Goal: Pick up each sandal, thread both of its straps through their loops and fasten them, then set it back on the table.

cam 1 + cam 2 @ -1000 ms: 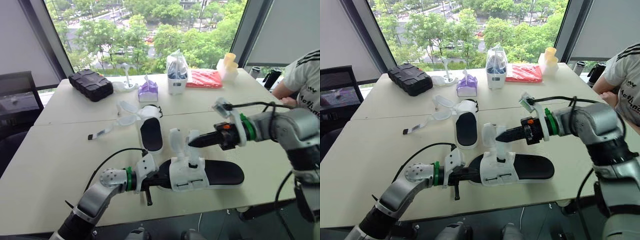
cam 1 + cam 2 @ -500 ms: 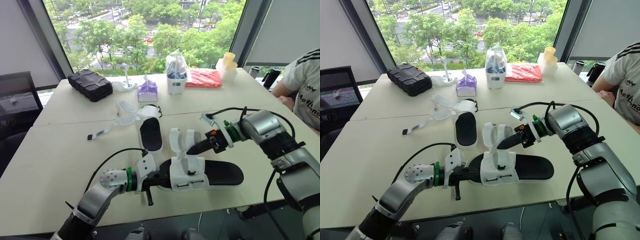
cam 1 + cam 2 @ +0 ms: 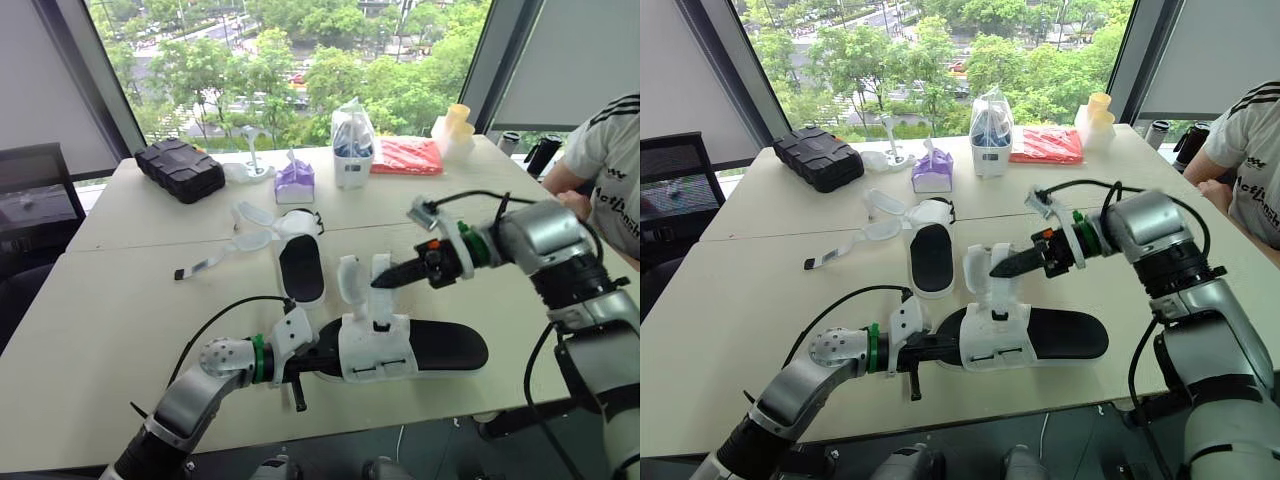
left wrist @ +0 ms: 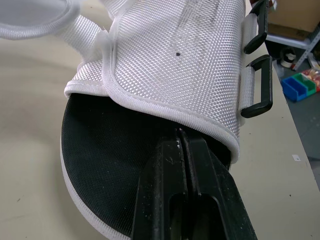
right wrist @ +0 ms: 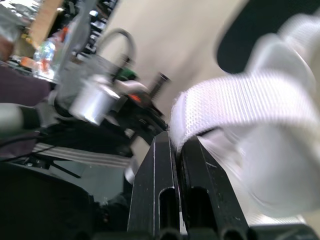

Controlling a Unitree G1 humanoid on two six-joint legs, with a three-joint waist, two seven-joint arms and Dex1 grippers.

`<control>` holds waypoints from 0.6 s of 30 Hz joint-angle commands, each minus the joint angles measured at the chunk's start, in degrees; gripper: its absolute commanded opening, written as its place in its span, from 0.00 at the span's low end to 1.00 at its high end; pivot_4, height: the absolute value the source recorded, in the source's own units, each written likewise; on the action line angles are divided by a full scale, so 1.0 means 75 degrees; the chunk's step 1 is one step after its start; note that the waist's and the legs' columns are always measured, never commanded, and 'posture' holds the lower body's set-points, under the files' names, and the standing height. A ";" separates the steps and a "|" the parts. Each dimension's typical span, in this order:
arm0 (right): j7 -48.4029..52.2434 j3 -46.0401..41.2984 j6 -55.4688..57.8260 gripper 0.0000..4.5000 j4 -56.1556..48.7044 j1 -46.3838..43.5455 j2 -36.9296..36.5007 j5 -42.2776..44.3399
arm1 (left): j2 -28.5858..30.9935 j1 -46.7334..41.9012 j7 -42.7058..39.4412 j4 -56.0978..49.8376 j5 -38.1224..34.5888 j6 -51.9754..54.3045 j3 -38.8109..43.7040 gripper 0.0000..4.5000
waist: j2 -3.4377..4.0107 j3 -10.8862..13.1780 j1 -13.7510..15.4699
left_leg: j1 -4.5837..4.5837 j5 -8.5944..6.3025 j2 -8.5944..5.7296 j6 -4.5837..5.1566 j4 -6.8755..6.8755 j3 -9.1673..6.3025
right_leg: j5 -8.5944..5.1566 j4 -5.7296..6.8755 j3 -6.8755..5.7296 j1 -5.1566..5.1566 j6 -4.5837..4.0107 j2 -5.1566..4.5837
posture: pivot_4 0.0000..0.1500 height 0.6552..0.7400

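Windows full of treetops are backing the pale counter. The sandal you are working on is lying along its near edge, black footbed up, with a second sandal sitting just beyond it. Your left claw is reaching in at the sandal's end with its fingers pressed together and their tips tucked at the hem of the white upper. Whether anything is caught between them is hidden. Your right claw is pinching one strap, which is standing upright over the upper, while the other strap is standing free just beside it. The black loops are sitting on the near side of the upper, so to my eye you are aiming to fold the pinched strap over toward you and feed its tip flat into its own loop, not the neighbour's. You are probably wanting a short free end poking past the fingers. If the pinch is covering the tip, think about regripping lower first. Pulling across the upper rather than lifting looks safer, since an upward tug is likely to pivot the sandal on the left claw. Let that claw do the steadying while the right one is doing the threading.
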 commanded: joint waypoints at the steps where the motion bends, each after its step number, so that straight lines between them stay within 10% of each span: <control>1: -0.0066 -0.0221 0.0105 0.02 -0.0824 0.0202 -0.0377 0.0257 | 0.0040 0.0027 -0.0033 0.0086 0.0079 0.0112 -0.0172 0.00 | 0.0000 0.0000 -0.0010 | -0.0002 0.0000 0.0000 0.0000 0.0001 0.0002 | -0.0001 -0.0001 0.0000 -0.0001 -0.0002 -0.0001 | 1.00 1.00; 18: -0.0575 0.0343 -0.0381 0.02 -0.1043 0.1133 -0.0359 -0.0022 | 0.0000 -0.0114 -0.0087 0.0213 0.0087 0.0091 -0.0180 0.00 | 0.0000 0.0000 -0.0013 | -0.0002 0.0001 0.0000 0.0002 0.0005 0.0005 | 0.0000 0.0002 0.0001 -0.0001 0.0000 0.0001 | 1.00 1.00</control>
